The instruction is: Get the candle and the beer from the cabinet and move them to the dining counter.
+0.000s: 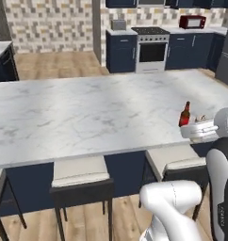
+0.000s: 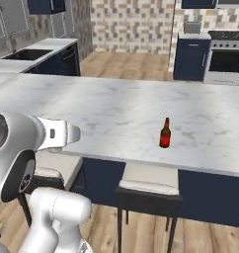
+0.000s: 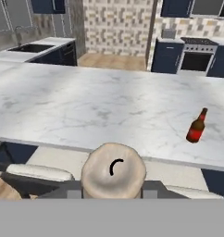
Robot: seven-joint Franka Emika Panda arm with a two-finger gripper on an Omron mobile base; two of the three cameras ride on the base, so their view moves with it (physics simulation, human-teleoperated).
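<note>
Your brown glass red-labelled beer bottle (image 2: 165, 134) stands on the white marble table (image 2: 116, 108). Your jaws pinch the pale beige candle stub (image 3: 113, 170); next, carry it over the slab and set it down.

The table (image 1: 78, 113) is a long, wide slab of white marble with grey veins on a navy base, with cushioned stools (image 1: 80, 176) tucked under its near edge. The beer (image 1: 184, 115) stands upright directly on it, near that near edge, at about four o'clock in the left base view.
</note>
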